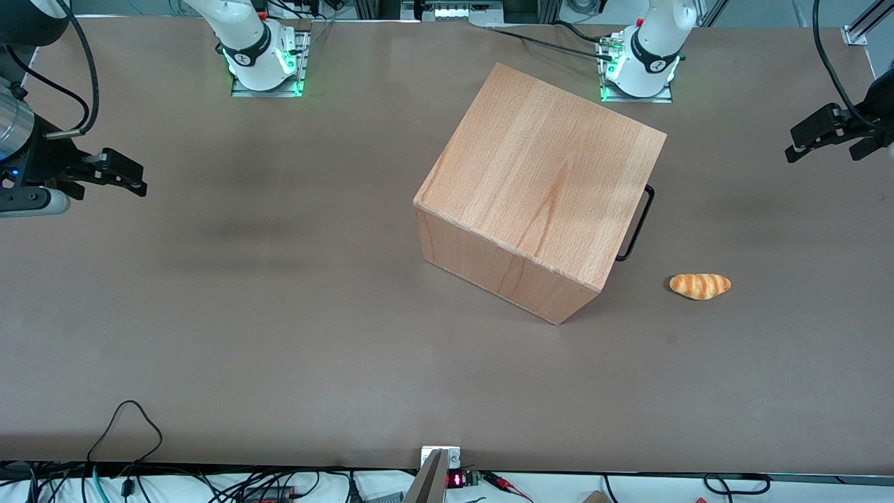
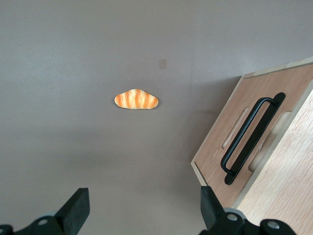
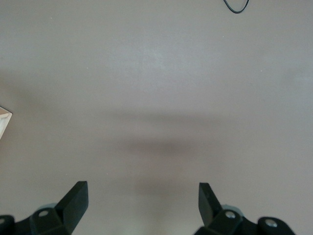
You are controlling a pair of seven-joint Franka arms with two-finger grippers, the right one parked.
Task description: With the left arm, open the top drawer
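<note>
The gripper (image 1: 827,143) was held wide open and empty near the table's (image 1: 209,314) edge at the working arm's end, well apart from the shut drawer (image 2: 234,142), its handle (image 2: 252,137) ungrasped.

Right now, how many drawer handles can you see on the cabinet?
1: a black bar handle on the top drawer, which faces the working arm's end. Lower handles may be hidden. The gripper hovers apart, jaws open.
</note>
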